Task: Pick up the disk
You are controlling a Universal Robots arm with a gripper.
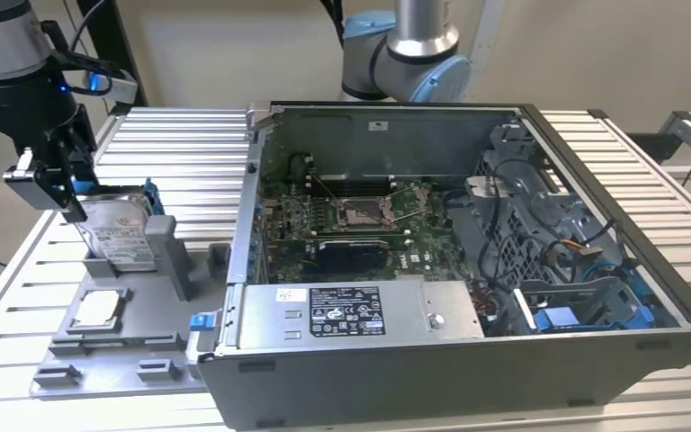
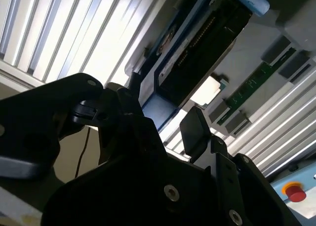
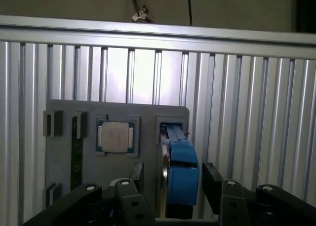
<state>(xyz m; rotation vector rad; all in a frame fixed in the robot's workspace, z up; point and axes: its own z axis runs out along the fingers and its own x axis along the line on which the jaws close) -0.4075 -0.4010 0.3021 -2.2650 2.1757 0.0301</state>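
Your gripper [image 1: 69,193] hangs right at the disk [image 1: 123,232]: a flat silver-grey metal drive with a white printed label and a blue plastic bracket [image 1: 148,202] along its edge. The disk stands on edge in a slot of the grey plastic fixture [image 1: 118,355], at the exterior view's left. The black fingers [image 3: 213,180] are spread, one on each side of the disk, with a gap showing, so there is no pinch. The fixture lies on a table of ribbed aluminium slats [image 1: 177,144], beside the open grey metal computer case [image 1: 442,360], with a pale wall [image 1: 226,45] behind. In the first wrist view you get the disk [image 3: 180,161] edge-on, with a small square silver chip [image 3: 115,137] in its recess alongside. In the second wrist view you see the disk's dark face [image 2: 197,58] and a round red button [image 2: 295,192].
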